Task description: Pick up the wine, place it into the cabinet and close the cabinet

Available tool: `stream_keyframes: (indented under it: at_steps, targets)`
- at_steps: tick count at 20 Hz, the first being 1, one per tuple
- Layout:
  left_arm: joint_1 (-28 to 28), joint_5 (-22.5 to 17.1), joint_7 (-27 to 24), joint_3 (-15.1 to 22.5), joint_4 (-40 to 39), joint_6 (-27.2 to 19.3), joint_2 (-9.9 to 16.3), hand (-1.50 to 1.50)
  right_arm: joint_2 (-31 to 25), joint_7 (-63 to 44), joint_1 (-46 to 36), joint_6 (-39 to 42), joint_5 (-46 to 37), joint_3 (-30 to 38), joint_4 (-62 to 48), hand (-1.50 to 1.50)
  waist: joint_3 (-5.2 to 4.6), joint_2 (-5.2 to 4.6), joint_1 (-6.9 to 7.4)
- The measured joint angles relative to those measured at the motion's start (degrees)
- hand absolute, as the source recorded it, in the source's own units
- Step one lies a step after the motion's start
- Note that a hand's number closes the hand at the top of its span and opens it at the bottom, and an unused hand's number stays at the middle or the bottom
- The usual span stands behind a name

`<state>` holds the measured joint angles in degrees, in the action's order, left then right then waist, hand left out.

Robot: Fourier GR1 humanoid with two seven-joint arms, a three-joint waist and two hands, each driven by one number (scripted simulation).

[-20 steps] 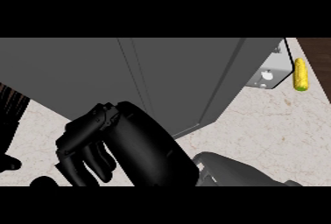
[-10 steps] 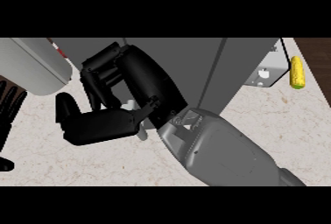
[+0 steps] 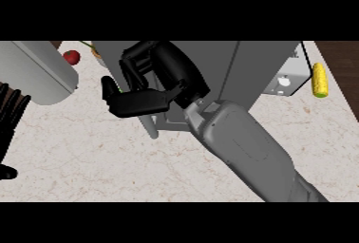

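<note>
Right hand (image 3: 157,78): raised over the far middle of the table (image 3: 91,156), in front of the grey cabinet (image 3: 259,66); fingers curled, thumb extended low; whether anything is enclosed cannot be determined.
Left hand (image 3: 10,121): at the table's left edge, fingers straight, holding nothing.
Wine: not identifiable in the head view.
Cabinet: stands at the far edge.
Corn cob (image 3: 320,80): far right corner, beside the cabinet.
Red fruit (image 3: 70,57): far left, partly hidden.
</note>
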<state>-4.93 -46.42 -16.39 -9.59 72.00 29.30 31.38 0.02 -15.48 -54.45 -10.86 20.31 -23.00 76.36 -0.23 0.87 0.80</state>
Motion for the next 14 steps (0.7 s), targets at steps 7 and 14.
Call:
stream_keyframes:
  at_steps: [7,14]
  targets:
    - [-0.3,1.4,-0.6,0.0,0.2,0.3,-1.0,-1.50,-0.7,6.1,0.0,6.4,-0.3,1.2,-4.0,1.50,-0.33,0.94,0.53]
    - [-0.4,0.3,0.9,-0.2,1.1,1.5,-0.5,-1.50,-1.3,8.1,-0.5,9.3,-0.6,1.9,-6.2,1.50,-0.51,1.33,1.09]
